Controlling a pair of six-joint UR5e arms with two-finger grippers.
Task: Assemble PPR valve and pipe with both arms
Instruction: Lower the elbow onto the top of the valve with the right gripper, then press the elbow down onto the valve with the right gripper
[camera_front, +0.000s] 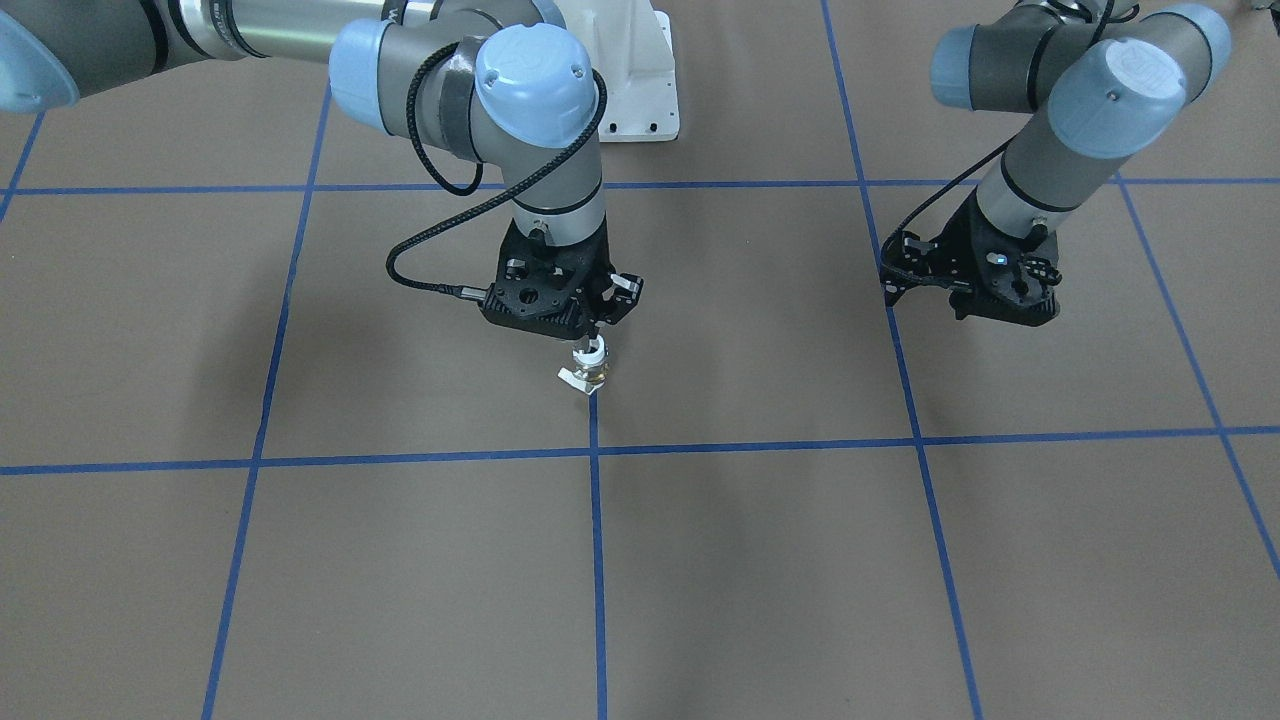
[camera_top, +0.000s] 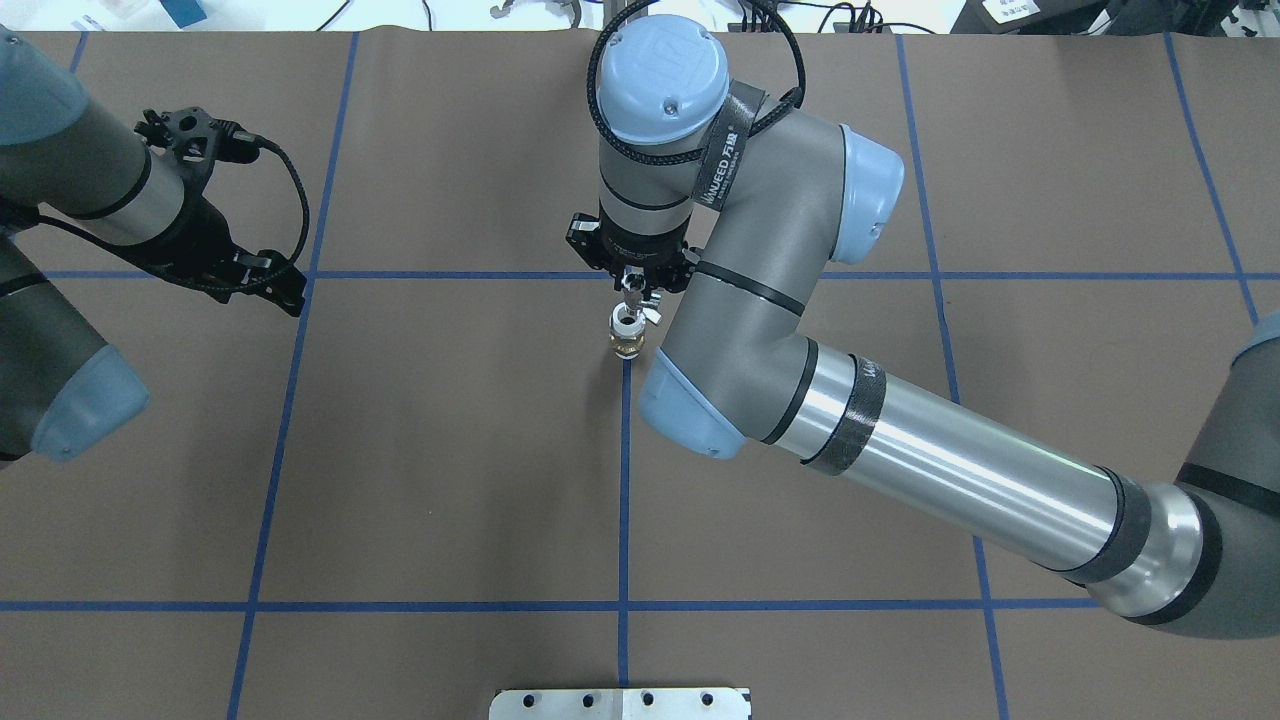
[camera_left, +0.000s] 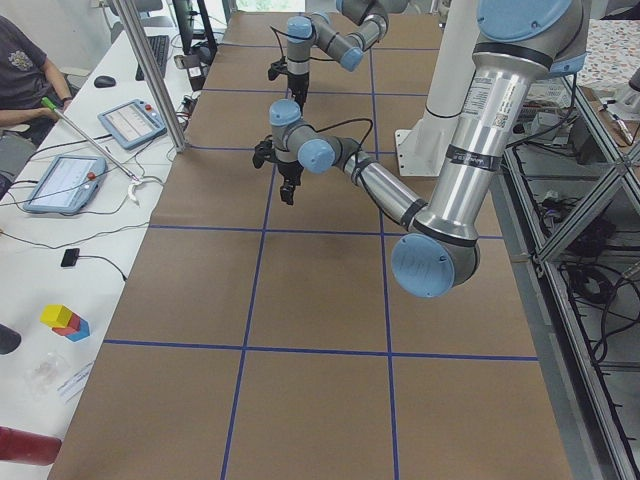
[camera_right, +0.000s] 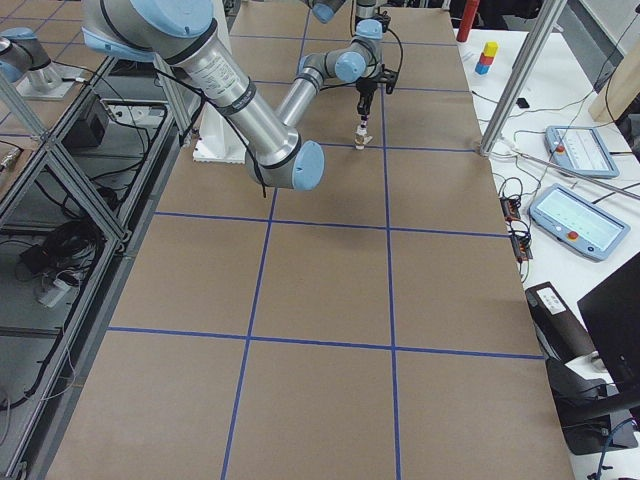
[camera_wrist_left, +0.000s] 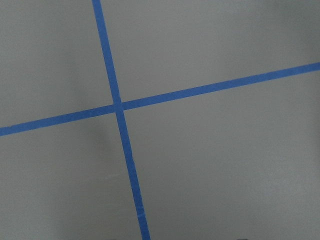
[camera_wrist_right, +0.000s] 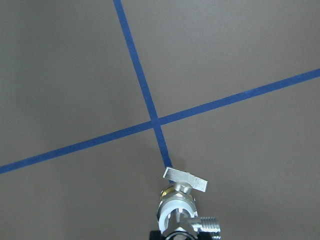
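Right gripper (camera_front: 596, 338), front view: clamped on the top end of the valve (camera_front: 587, 370). Valve is upright over a blue tape line (camera_front: 596, 560) mid-table; touching or just above it, can't tell. Left gripper (camera_front: 965, 300) is well apart and carries nothing; spread open.
Overhead: valve sits under the right arm (camera_top: 950, 460) wrist, near a grid crossing. Left arm (camera_top: 90, 200) is off at the table's side.
Side views: too small to add anything.
Left wrist cam: only table (camera_wrist_left: 225, 165) and tape.
Right wrist cam: metal handle (camera_wrist_right: 185, 180) beyond the white body, threaded stub (camera_wrist_right: 211, 226) off to one side.
Risks: the grip is on a narrow end, so mating force could swivel or slip the valve. No pipe in any view, so nothing to mate.
Count: two arms, two grippers, one valve, zero pipes seen.
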